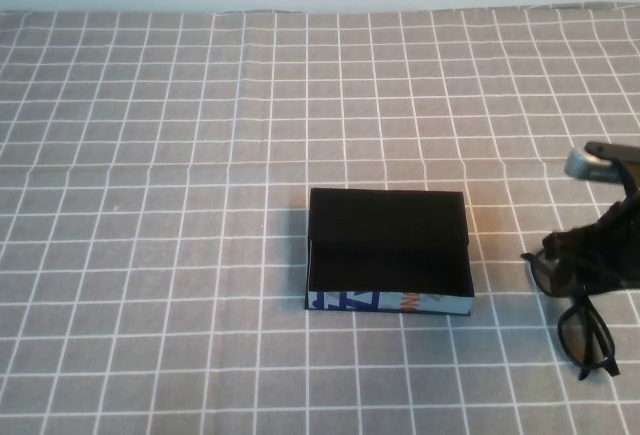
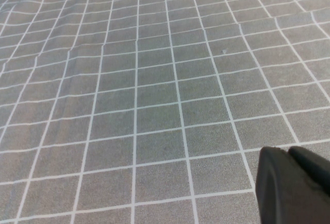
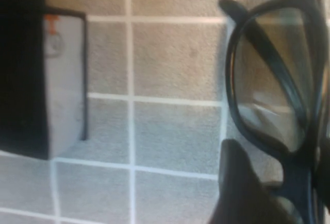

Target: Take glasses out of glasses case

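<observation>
Black and open-topped, the glasses case (image 1: 388, 248) is sitting near the middle of the grey checked tablecloth (image 1: 150, 205), its dark interior showing and its light front edge, printed with blue and orange marks, facing the robot's side. In the right wrist view a corner of the glasses case (image 3: 36, 74) is showing with an orange mark on its pale face.

Out of the case, the glasses (image 1: 580, 300) are lying to its right, apart from it, close to the right edge of the high view. One dark lens is hanging down toward the near side of the cloth, while the rest of the frame is disappearing under the right gripper (image 1: 610, 245). That gripper is open around the glasses; the wrist camera is showing a thick black rim and lens (image 3: 273, 80) pressed right beside a dark fingertip (image 3: 242, 188).

Over bare cloth on the left side, the left gripper (image 2: 295, 185) is hovering, outside the high view. Its two dark fingertips are lying together with no gap between them, holding nothing.
</observation>
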